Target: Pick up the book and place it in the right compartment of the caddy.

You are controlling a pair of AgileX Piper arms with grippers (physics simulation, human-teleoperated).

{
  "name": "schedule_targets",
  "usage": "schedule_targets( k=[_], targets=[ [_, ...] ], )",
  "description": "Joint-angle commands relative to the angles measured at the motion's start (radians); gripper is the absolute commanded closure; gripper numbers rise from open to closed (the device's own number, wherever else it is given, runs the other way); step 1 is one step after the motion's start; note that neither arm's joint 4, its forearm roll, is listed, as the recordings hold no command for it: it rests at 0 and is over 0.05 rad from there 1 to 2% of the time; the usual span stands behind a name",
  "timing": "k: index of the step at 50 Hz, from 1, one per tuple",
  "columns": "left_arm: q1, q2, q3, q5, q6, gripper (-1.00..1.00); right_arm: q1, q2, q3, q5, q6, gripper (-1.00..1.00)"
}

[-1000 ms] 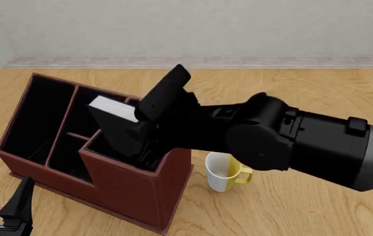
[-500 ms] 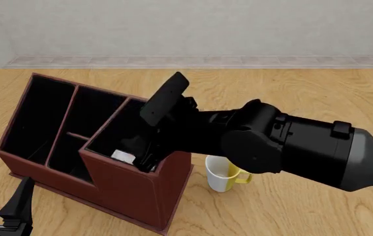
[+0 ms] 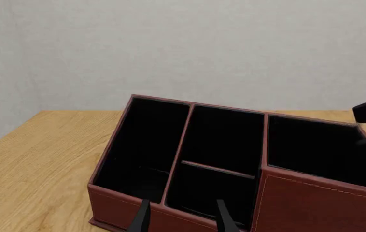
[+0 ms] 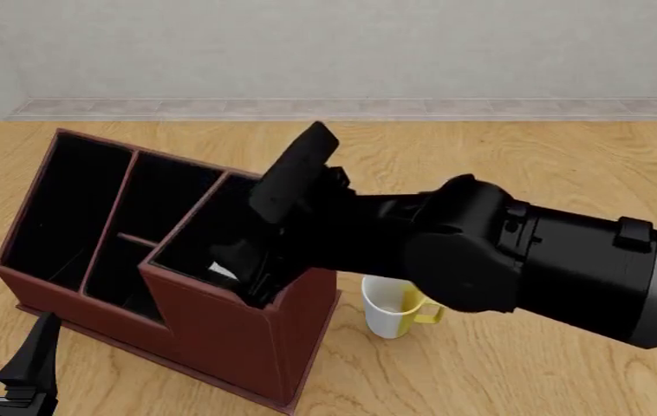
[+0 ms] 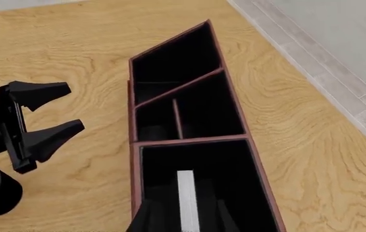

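**Reddish-brown caddy holds the book in its wide slot**

Reddish-brown leather covers the caddy [image 4: 218, 342], a slant-topped organiser standing on the pale wooden table [image 4: 560, 173]. Its dividers make a long narrow slot on the left side in the front view, two small slots in the middle, and the right compartment [image 4: 207, 243], the widest, nearest the mug.

The book [image 5: 186, 200] sits down inside the right compartment. From the right wrist view only its white page edge shows as a pale strip running along the dark interior; in the front view a small pale patch of it [image 4: 222, 271] is visible below the rim, beside the arm.

The right gripper [image 5: 184, 218] reaches into the top of that compartment. Its two fingers [image 5: 146, 220] stand apart on either side of the white strip, spread wider than the strip, and whether they touch the covers cannot be told in the dark.

The left gripper [image 4: 3, 351] hangs low at the near left corner of the table, just in front of the caddy's base and clear of it. Its fingers [image 3: 141, 220] are parted with nothing between them.

A white mug with a yellow handle [image 4: 396, 305] stands upright on the table just beside the caddy's right wall, partly covered by the right arm.
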Motion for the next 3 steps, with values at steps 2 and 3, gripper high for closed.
schedule_targets(
  k=[2, 3],
  targets=[
    [0.0, 0.0, 0.0, 0.0, 0.0, -1.0, 0.017, -0.053, 0.019, 0.005, -0.002, -1.0],
    [0.0, 0.0, 0.0, 0.0, 0.0, -1.0, 0.017, -0.062, 0.025, 0.003, -0.001, -1.0]
  ],
)
